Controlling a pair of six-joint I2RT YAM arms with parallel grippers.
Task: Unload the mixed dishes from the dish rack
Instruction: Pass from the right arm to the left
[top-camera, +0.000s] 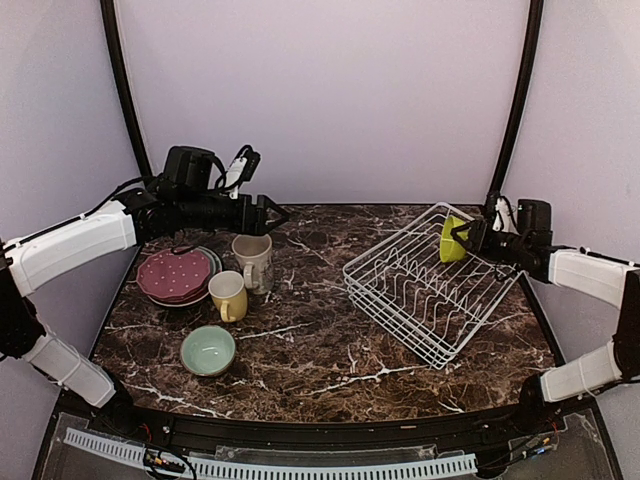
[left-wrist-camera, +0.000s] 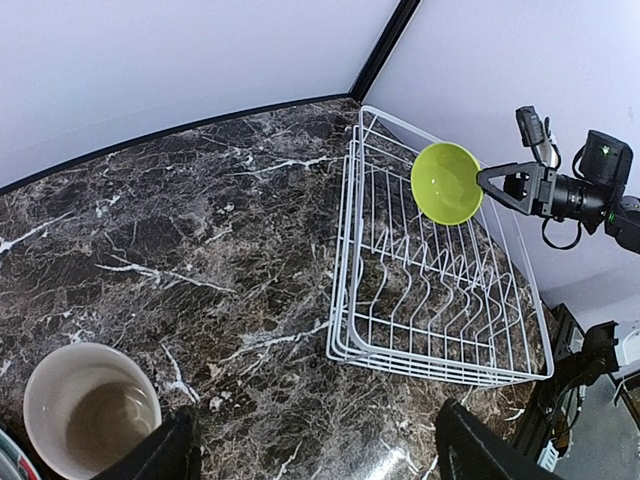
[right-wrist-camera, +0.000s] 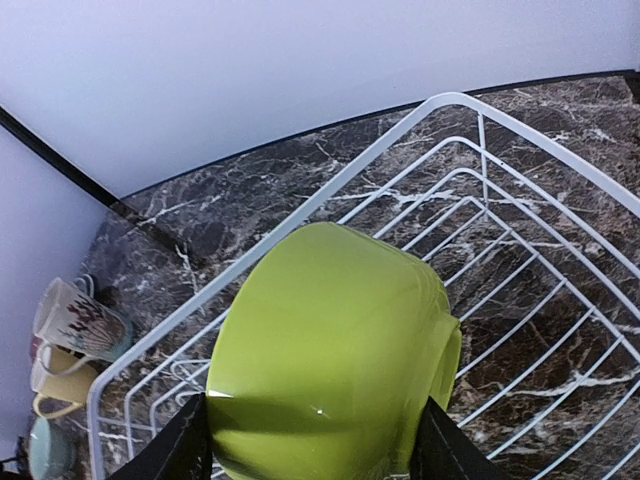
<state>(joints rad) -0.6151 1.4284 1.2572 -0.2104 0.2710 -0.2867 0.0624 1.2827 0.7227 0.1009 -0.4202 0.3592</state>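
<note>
The lime-green bowl is held tipped on edge over the far corner of the dish rack, gripped across its body by the right gripper. It is judged light, stiff, glossy, probably slippery and breakable, so a deep hold is advised. Whether it touches the wires cannot be told. The rack's raised side must be cleared. The left gripper is spread above the cream-grey mug, near the yellow mug, the plates and the mint bowl.

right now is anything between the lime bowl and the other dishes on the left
Yes, part of the dish rack. The right end effector holds the lime bowl at the dish rack's far corner; only bare marble table lies between rack and the cream mug.
</note>
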